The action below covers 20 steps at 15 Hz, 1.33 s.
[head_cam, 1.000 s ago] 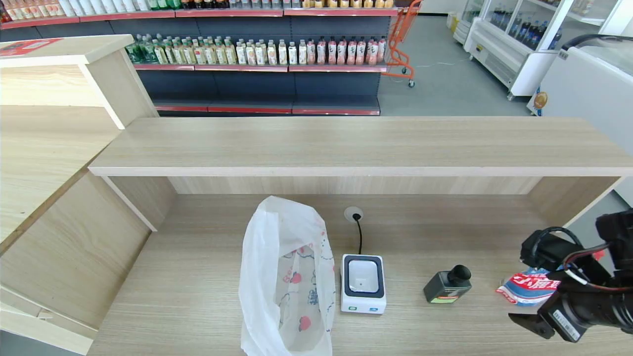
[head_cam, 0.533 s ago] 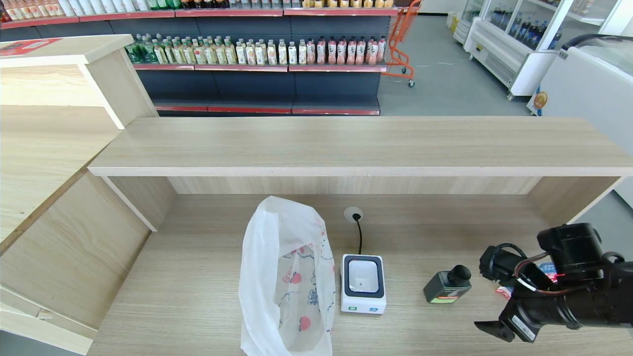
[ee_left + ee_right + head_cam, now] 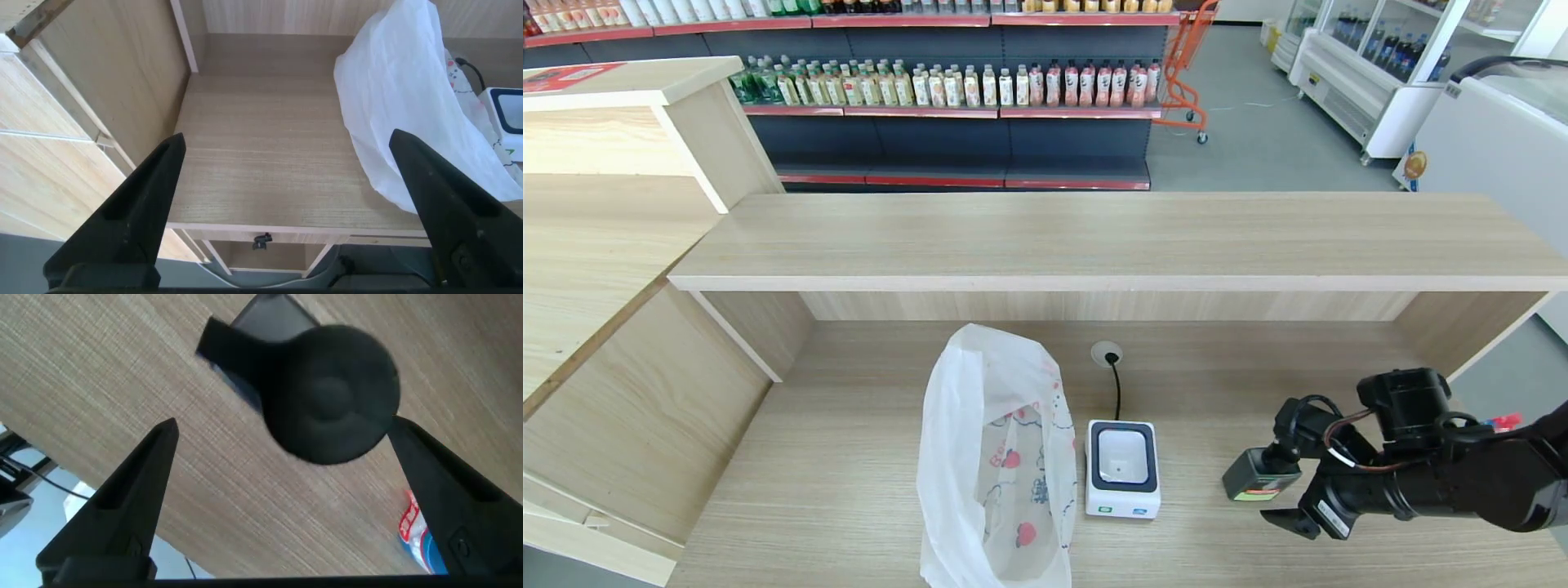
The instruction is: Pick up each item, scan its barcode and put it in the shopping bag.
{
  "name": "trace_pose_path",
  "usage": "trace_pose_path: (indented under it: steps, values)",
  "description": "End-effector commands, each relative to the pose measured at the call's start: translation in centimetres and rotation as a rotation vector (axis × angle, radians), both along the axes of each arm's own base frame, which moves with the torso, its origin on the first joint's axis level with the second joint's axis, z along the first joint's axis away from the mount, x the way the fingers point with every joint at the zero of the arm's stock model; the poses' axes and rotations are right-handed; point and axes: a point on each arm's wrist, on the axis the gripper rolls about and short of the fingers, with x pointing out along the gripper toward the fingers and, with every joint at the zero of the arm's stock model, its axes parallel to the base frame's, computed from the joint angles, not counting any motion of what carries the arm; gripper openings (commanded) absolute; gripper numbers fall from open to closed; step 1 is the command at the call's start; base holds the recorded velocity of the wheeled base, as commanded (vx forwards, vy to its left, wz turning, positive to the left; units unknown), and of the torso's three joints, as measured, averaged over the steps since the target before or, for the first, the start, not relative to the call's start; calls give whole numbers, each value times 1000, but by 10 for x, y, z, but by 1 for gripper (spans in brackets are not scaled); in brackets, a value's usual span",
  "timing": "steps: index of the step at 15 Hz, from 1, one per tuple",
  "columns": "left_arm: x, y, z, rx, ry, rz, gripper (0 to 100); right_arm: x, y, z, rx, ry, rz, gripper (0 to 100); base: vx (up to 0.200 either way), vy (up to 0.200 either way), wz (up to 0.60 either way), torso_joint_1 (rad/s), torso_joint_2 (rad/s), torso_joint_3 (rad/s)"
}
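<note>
Wide open, the right hand [image 3: 282,433] is down at the small bottle [image 3: 1252,476], with one finger on each side of the round black cap. The fingers are not squeezing it. One finger has a clear gap to the cap. The other is very close, and it is hard to tell if it touches.

The bottle sits on the worktop [image 3: 849,457] toward its right end, closer to the near edge than to the back. It has a dark grey, boxy body and a fat black cap. A little green and orange label shows on the side that faces the near edge. In the right wrist view the top of the cap faces the camera and hides most of the body.

A red, white and blue packet [image 3: 415,531] lies on the worktop near the bottle.

The scanner [image 3: 1122,468] is a white box with a dark frame round its window. It sits near the middle of the worktop, apart from the bottle. Its black cable [image 3: 1116,390] runs back to a hole [image 3: 1106,354] in the worktop.

The shopping bag [image 3: 992,457] stands just beside the scanner, on its left. It is thin white plastic with red and blue pictures, and its mouth is open.

The left hand [image 3: 282,143] is wide open too and holds nothing. It hangs above the near edge of the worktop, toward the left end.
</note>
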Motion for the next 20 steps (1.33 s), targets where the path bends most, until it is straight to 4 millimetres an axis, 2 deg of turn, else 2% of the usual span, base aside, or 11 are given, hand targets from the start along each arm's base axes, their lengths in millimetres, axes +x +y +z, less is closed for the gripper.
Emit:
trace_pose_path:
  steps: [1,5,6,11,13,15,17,20]
  values:
    - [0,0,0,0,1,0,100,11,4,-8,3,-1,11,100,0,0,0,0,0,0]
    - [0,0,0,0,0,0,100,25,13,-9,57,-28,76,100,0,0,0,0,0,0]
    - [0,0,0,0,0,2,100,26,14,-8,69,-30,90,0,0,0,0,0,0,0]
    - [0,0,0,0,0,2,100,25,17,-11,69,-23,103,0,0,0,0,0,0,0]
    - [0,0,0,0,1,0,100,24,17,-6,76,-42,101,0,0,0,0,0,0,0]
    - [0,0,0,0,0,0,100,18,13,10,119,-80,81,0,0,0,0,0,0,0]
    - [0,0,0,0,0,0,100,-5,-3,43,206,-146,-22,0,0,0,0,0,0,0]
    - [0,0,0,0,1,2,100,-39,-15,72,187,-322,6,0,0,0,0,0,0,0]
